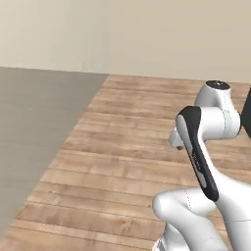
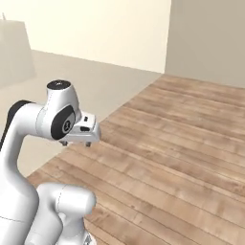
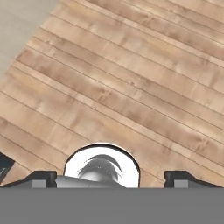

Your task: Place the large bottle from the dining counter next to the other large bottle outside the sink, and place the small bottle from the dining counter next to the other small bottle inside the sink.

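- Two floor surfaces met: grey floor (image 1: 34,127) left, wooden planks (image 1: 122,162) right, beige wall (image 1: 122,34) behind.
- Gripper (image 2: 76,142) hung over planks, fingers (image 3: 41,178) wide apart, empty.
- No bottle or sink was visible.

1. Wood plank floor (image 1: 122,147), brown, boards run across both base views; seen close up in hand view.
2. Grey floor area (image 1: 34,132) adjoins planks on left.
3. No obj. lying on planks.
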